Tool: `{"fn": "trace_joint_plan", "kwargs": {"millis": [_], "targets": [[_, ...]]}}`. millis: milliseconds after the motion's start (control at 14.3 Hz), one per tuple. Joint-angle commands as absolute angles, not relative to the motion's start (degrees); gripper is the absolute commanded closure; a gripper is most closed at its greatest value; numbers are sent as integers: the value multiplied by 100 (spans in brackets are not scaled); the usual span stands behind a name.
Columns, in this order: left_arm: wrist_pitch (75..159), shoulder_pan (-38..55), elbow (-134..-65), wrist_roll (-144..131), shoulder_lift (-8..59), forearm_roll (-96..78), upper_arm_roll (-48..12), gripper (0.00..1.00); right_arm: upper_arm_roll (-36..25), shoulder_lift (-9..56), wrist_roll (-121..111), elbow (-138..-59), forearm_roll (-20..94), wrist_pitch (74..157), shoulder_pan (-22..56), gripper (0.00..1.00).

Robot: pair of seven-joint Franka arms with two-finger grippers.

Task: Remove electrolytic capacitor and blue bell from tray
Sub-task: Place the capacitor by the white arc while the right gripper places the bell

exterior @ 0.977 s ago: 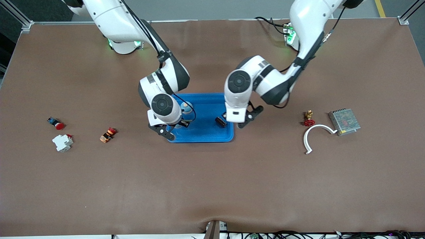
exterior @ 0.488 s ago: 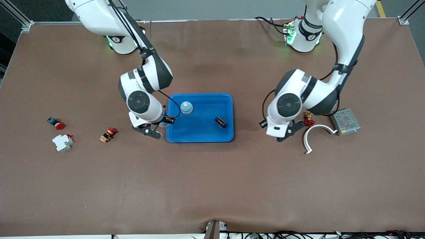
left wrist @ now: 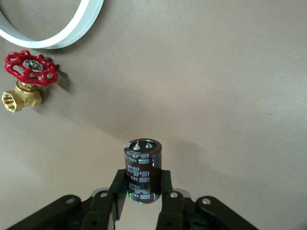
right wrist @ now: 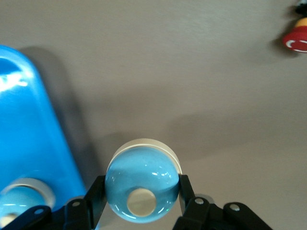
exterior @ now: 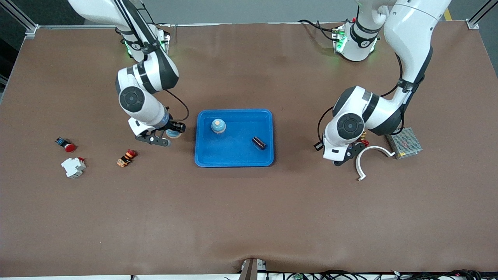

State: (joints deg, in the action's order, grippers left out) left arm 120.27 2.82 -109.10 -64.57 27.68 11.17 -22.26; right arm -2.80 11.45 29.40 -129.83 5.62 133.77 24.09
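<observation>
Clamped in the left gripper (left wrist: 143,195) is a dark capacitor (left wrist: 142,170) whose sleeve seems to read "400V", held over bare table near a red-handled brass valve (left wrist: 25,79) and a white curved strip (exterior: 369,157). Meanwhile the right gripper (right wrist: 139,206) grips a pale blue bell (right wrist: 142,184) over the table beside the blue tray (exterior: 234,159). Inside that tray sit another bell (exterior: 218,126) and another capacitor (exterior: 258,143).

Bell (exterior: 218,126) and capacitor (exterior: 258,142) in tray (exterior: 233,161)
</observation>
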Motion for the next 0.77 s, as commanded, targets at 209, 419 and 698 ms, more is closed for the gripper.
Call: {"fn": "trace_joint_plan", "kwargs": {"millis": [209, 419, 698], "targets": [[12768, -26, -11206, -6425, 2891, 1248, -2268, 100, -202, 747, 1865, -14508, 475, 14868, 1768, 100], [13130, -79, -11197, -6425, 3102, 1553, -2224, 100, -202, 765, 917, -14888, 475, 15327, 1145, 100], [13279, -431, -11171, -6434, 3269, 2188, -2206, 100, -193, 774, 132, -15178, 475, 15504, 537, 100]]}}
